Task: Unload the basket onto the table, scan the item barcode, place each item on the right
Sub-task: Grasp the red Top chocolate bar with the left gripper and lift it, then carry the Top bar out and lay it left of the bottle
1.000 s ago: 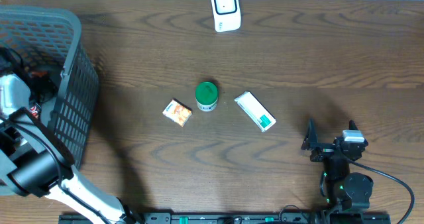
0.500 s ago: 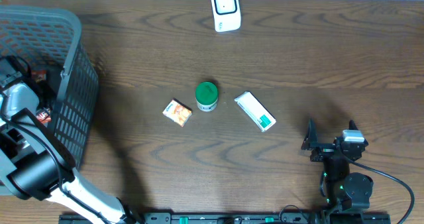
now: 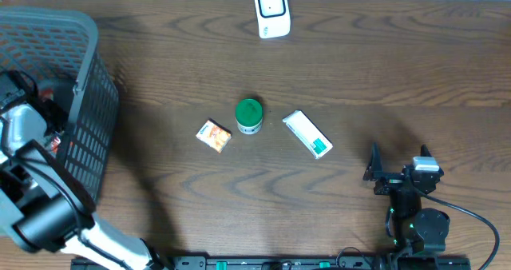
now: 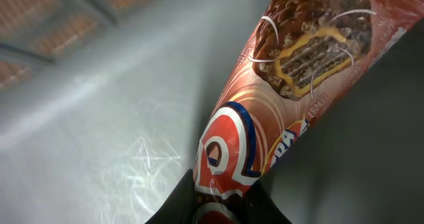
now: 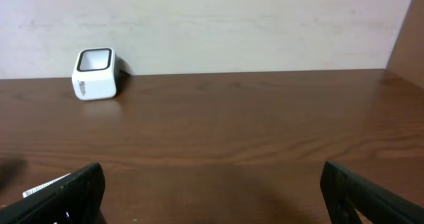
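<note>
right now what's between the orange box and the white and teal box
The green-lidded jar stands between them, as the overhead view shows.

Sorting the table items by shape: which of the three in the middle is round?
The green-lidded jar, standing between the orange box and the white-and-teal box; those two are rectangular.
</note>
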